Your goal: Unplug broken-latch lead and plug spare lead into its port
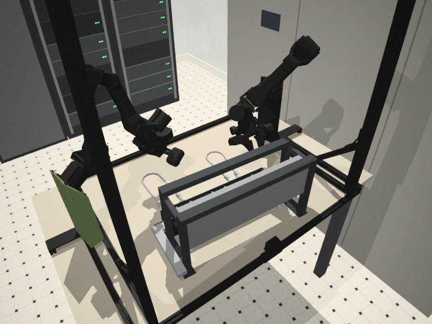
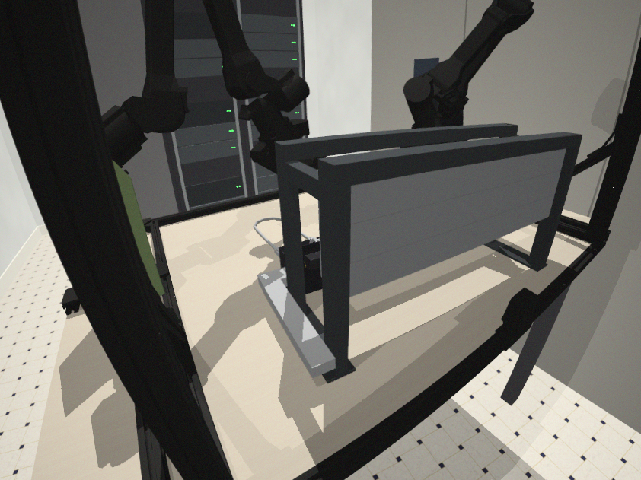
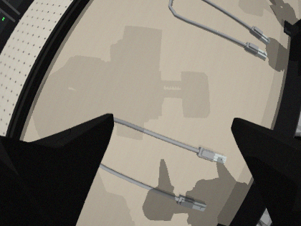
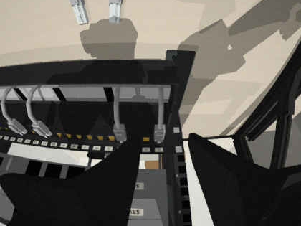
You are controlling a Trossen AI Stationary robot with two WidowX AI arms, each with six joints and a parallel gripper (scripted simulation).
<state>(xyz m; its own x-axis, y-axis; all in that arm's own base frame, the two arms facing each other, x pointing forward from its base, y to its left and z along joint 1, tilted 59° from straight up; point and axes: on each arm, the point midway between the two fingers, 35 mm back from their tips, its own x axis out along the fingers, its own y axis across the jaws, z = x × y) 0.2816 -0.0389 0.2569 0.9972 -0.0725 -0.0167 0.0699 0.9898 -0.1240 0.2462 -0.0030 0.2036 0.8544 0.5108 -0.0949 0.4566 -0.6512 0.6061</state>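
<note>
The patch panel [image 4: 72, 138] sits inside the dark grey rack [image 1: 230, 165] [image 2: 427, 151]. In the right wrist view, grey leads run down to plugs in its ports; the two nearest plugs are one to the left [image 4: 120, 132] and the rightmost one [image 4: 159, 133]. My right gripper [image 4: 164, 139] [image 1: 238, 141] is partly open and empty, raised above the panel and well back from the rightmost plug, without touching it. My left gripper [image 3: 175, 122] [image 1: 175, 156] is wide open and empty, hanging above the near spare lead [image 3: 211, 154] [image 1: 151, 183]. The second spare lead [image 3: 256, 51] [image 1: 215, 157] lies farther along, and its plugs [image 4: 115, 6] also show in the right wrist view.
The rack's top bars and posts stand between the top and exterior views and the panel face. A light grey base strip [image 2: 299, 330] lies at the rack's near end. A green board [image 1: 77, 208] hangs on the black cage frame [image 1: 90, 122] around the table.
</note>
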